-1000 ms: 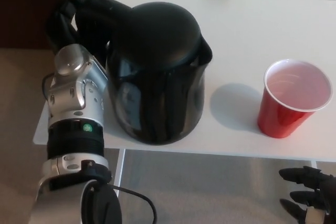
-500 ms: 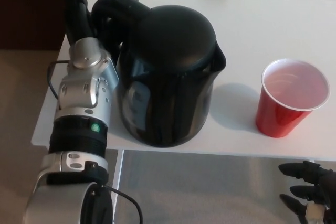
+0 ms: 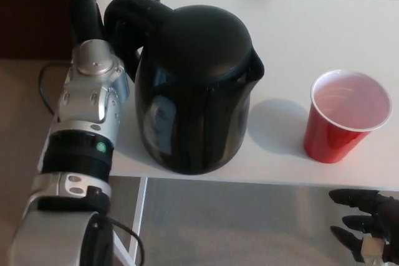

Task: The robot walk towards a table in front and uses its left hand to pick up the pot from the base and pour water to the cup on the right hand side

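Left hand opened wider at pot handle, w/ cup unmoved.

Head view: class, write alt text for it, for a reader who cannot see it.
A black pot stands on a white table, with the robot's left hand at its handle on the left. A red cup stands apart to the right; the right hand hangs below the table edge.
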`<state>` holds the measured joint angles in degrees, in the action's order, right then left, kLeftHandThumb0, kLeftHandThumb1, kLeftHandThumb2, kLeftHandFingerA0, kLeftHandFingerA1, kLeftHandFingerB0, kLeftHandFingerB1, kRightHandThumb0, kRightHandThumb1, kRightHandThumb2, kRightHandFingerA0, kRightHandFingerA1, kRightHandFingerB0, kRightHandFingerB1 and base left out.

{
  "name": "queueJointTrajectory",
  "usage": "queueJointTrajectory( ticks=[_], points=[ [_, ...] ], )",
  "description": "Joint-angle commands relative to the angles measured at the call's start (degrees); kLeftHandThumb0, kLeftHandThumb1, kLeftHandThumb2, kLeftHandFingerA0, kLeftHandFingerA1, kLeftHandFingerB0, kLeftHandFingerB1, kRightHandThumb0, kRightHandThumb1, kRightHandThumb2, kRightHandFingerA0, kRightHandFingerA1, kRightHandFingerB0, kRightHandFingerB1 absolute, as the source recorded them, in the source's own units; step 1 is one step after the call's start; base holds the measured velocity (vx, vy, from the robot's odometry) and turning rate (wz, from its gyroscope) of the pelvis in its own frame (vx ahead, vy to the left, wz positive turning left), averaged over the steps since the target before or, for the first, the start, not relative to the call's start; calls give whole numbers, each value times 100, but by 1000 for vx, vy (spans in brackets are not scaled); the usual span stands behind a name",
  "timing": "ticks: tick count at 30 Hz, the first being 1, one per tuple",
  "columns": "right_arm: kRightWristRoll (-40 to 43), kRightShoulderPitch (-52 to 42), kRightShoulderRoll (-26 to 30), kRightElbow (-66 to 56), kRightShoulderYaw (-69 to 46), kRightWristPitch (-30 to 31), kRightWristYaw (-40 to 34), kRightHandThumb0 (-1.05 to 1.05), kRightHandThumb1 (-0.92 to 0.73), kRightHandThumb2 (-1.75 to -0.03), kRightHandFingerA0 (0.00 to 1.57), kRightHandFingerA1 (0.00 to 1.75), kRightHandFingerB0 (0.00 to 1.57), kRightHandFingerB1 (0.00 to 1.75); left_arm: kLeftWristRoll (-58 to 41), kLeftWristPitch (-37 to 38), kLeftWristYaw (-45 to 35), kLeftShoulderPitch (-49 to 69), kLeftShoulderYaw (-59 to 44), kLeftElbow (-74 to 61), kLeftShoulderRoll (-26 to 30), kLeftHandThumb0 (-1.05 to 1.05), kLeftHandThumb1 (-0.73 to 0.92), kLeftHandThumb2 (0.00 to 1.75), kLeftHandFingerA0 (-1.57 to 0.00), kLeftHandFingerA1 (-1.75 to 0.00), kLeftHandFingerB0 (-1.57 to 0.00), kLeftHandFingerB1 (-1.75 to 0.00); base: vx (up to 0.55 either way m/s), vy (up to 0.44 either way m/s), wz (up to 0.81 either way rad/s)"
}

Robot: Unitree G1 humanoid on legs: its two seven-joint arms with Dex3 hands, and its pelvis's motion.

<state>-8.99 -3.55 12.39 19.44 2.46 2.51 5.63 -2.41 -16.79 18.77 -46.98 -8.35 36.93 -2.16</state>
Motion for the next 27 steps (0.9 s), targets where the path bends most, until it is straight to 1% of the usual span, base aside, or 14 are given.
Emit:
queueJointTrajectory(
  ticks=[1, 9, 11, 14, 15, 16, 17, 19, 20, 21, 22, 23, 25, 27],
  points=[
    [-10, 90, 124, -35, 11, 7, 95, -25, -61, -58, 44, 41, 50, 41, 166, -335, -829, 53, 377, 105, 491, -45, 32, 70, 0, -24, 0, -15, 0, 0, 0],
    [31, 123, 137, -66, 3, 66, 125, -23, -58, -57, 47, 43, 51, 41, 486, -205, -1879, 160, 1285, 183, 1406, -53, 34, 74, 0, -23, 0, -14, 0, 0, 0],
    [25, 134, 135, -94, 6, 90, 121, -24, -58, -57, 47, 43, 52, 41, 567, -189, -2026, 157, 1436, 213, 1582, -52, 35, 76, -3, -40, -2, -16, 0, 0, 0],
    [-10, 143, 132, -98, 26, 103, 103, -23, -58, -57, 47, 43, 52, 41, 601, -163, -2098, 139, 1556, 304, 1713, -52, 34, 76, -3, -41, -1, -18, 0, 0, 0],
    [-2, 160, 124, -70, 21, 93, 97, -22, -58, -57, 47, 42, 52, 41, 640, -135, -2143, 129, 1614, 350, 1786, -63, 35, 63, -11, -38, -3, -13, 0, 0, 0],
    [-2, 161, 124, -70, 21, 94, 98, -22, -58, -57, 47, 42, 52, 41, 633, -132, -2149, 126, 1623, 355, 1793, -63, 35, 63, -11, -38, -3, -13, 0, 0, 0],
    [1, 172, 118, -35, 20, 88, 90, -21, -58, -57, 47, 43, 52, 41, 668, -117, -2187, 138, 1659, 397, 1865, -61, 42, 53, -22, -34, 0, -21, 0, 0, 0],
    [24, 191, 120, -34, 4, 92, 102, -21, -58, -57, 47, 42, 52, 41, 640, -108, -2253, 117, 1642, 451, 1915, -62, 42, 55, -15, -33, 0, -19, 0, 0, 0],
    [29, 221, 107, -30, -1, 98, 93, -21, -58, -57, 47, 42, 52, 41, 625, -64, -2295, 81, 1620, 520, 1952, -56, 34, 74, -10, -44, 0, -15, 0, 0, 0],
    [30, 233, 102, -28, -2, 101, 90, -21, -58, -57, 47, 42, 52, 41, 624, -41, -2317, 64, 1609, 554, 1965, -56, 34, 74, -10, -44, 0, -15, 0, 0, 0],
    [16, 247, 93, -57, 6, 135, 76, -22, -58, -57, 47, 42, 52, 41, 652, -12, -2401, 70, 1626, 552, 2053, -67, 42, 56, -15, -34, 0, -18, 0, 0, 0],
    [24, 259, 82, -73, 3, 188, 78, -22, -58, -57, 47, 42, 52, 41, 659, 2, -2474, 101, 1629, 501, 2123, -58, 34, 75, -9, -45, 0, -14, 0, 0, 0],
    [30, 271, 89, -81, 2, 196, 91, -22, -58, -57, 47, 42, 52, 41, 613, 25, -2602, 168, 1582, 417, 2208, -55, 35, 77, -2, -36, -1, -15, 0, 0, 0],
    [36, 258, 104, -64, -3, 177, 107, -22, -58, -57, 47, 42, 52, 41, 463, 12, -2905, 397, 1472, 82, 2386, -58, 36, 75, 0, -13, 0, -12, 0, 0, 0]
  ],
)
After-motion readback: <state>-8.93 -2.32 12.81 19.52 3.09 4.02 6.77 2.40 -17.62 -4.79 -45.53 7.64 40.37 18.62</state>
